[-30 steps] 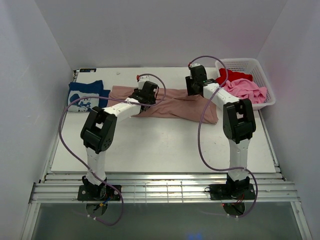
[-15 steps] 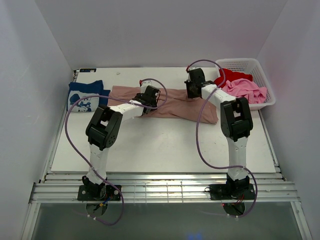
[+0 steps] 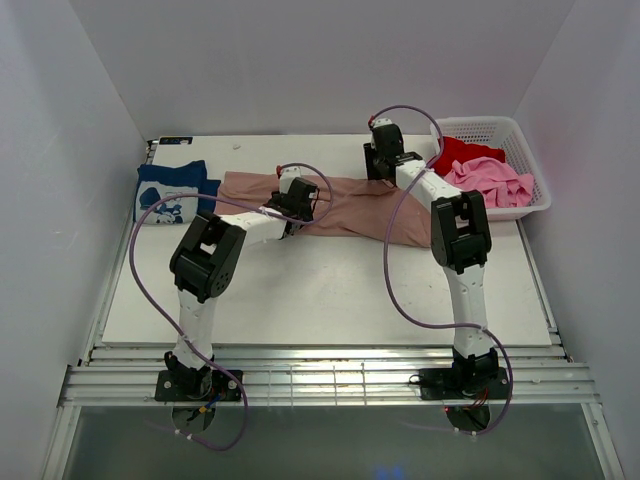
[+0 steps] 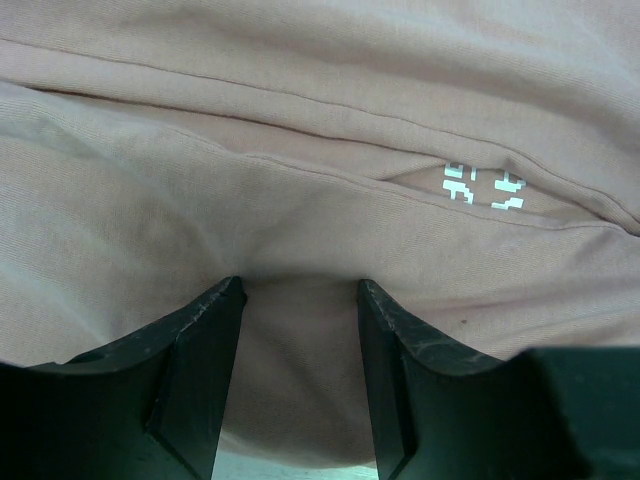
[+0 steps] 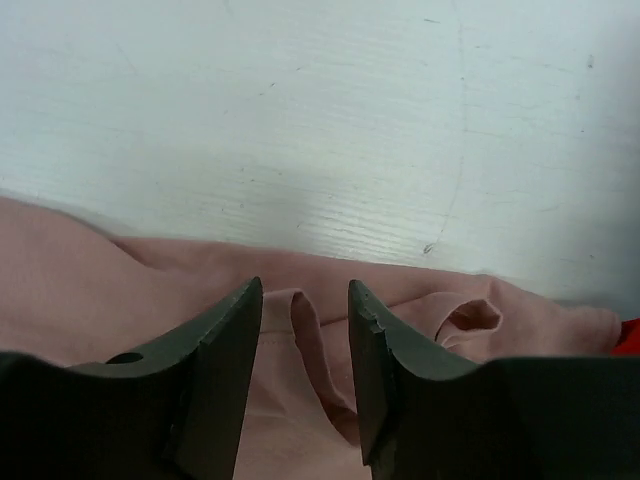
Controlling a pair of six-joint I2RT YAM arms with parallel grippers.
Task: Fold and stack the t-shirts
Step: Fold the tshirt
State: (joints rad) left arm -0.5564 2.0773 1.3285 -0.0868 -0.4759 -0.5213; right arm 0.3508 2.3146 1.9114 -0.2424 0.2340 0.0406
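Observation:
A dusty pink-tan t-shirt (image 3: 350, 215) lies spread across the back middle of the table. My left gripper (image 3: 290, 205) rests on its left half. In the left wrist view this gripper (image 4: 300, 290) stands open, with smooth cloth (image 4: 300, 150) bulging between the fingers and a bit of white print (image 4: 480, 187) beyond. My right gripper (image 3: 378, 170) sits at the shirt's far edge. In the right wrist view it (image 5: 305, 290) is open, straddling a raised ridge of the cloth (image 5: 100, 290) without pinching it. A folded navy t-shirt (image 3: 170, 192) lies at the back left.
A white basket (image 3: 525, 140) at the back right holds a red t-shirt (image 3: 462, 152) and a bright pink one (image 3: 490, 180). Bare white table (image 5: 300, 120) runs beyond the shirt's far edge. White walls close in on three sides.
My right gripper has moved left along the shirt's far edge, and its arm has swung with it. The left gripper has shifted slightly toward the near side on the cloth.

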